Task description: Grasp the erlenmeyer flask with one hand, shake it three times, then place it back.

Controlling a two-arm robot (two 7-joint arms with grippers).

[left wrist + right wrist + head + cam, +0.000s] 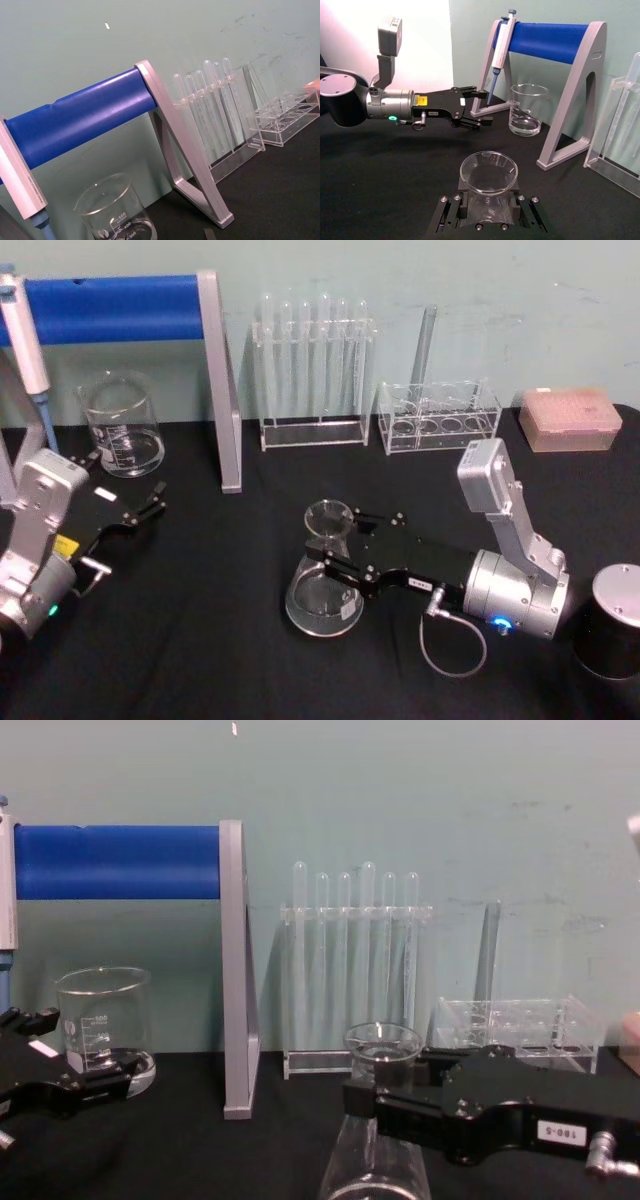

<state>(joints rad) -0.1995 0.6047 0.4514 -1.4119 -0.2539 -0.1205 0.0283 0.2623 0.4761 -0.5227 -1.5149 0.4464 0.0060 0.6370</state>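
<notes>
Contact: right gripper (pixel 340 538) clamps the erlenmeyer flask (pixel 322 602) neck; chest view crops its base. My left gripper (pixel 140 512) sits parked, fingers spread.

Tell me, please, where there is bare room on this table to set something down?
Widest free patch: the black tabletop between the left gripper and the erlenmeyer flask. Another lies before the test tube rack, beside the stand's grey leg. Crowded: the back row along the wall, and around the flask, where the right gripper grips its neck.
</notes>
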